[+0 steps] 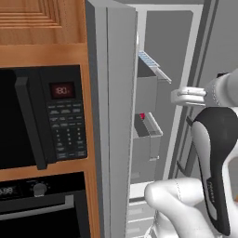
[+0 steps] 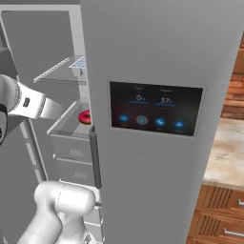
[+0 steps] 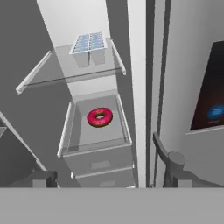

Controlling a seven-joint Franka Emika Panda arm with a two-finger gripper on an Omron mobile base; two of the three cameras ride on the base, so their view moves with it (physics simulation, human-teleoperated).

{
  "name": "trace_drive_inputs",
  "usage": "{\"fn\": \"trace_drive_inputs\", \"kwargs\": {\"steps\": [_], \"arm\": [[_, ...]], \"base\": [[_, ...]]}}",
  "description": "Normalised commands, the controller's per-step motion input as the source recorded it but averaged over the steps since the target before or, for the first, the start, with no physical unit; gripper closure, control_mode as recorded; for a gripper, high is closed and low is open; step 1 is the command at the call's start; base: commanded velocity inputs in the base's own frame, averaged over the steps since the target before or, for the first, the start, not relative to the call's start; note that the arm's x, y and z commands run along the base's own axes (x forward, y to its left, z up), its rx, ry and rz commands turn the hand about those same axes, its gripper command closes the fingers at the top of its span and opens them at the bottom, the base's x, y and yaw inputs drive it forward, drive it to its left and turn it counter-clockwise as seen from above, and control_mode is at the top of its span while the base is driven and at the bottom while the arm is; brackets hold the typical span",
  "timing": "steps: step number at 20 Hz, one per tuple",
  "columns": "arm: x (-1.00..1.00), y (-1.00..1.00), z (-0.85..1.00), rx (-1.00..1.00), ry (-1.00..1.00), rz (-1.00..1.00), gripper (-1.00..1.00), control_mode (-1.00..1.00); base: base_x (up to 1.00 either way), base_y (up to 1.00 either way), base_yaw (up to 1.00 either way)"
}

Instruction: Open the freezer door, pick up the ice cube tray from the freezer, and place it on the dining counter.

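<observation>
Freezer door [image 1: 118, 116] stands swung open, exposing the compartment. Ice cube tray [image 3: 89, 42] lies flat on the upper shelf [image 3: 65, 72], far end, above the donut [image 3: 99, 117]. Fingers [image 3: 174, 164] apart, empty, positioned for the reach.

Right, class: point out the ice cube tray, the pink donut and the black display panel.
ice cube tray [image 3: 89, 42], hand view, centre of its cell grid.
pink donut [image 3: 92, 118], hand view, left side of its ring.
black display panel [image 2: 155, 108], right base view, middle of the screen.
</observation>
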Motion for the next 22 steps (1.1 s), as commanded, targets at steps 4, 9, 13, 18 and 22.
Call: {"fn": "trace_drive_inputs", "kwargs": {"steps": [4, 9, 13, 18, 22], "arm": [[0.01, 0.01, 0.24, 0.23, -0.02, -0.19, -1.00, -1.00], [0.00, 0.05, 0.00, 0.30, -0.17, -0.20, -1.00, -1.00], [0.10, 0.05, 0.00, 0.30, -0.19, -0.23, -1.00, -1.00], [0.32, 0.00, 0.00, 0.35, -0.17, -0.17, -1.00, -1.00], [0.15, -0.05, 0.03, 0.38, -0.09, -0.10, -1.00, -1.00]], "base": [[0.00, 0.00, 0.00], [0.00, 0.00, 0.00], [0.00, 0.00, 0.00], [0.00, 0.00, 0.00], [0.00, 0.00, 0.00]]}}
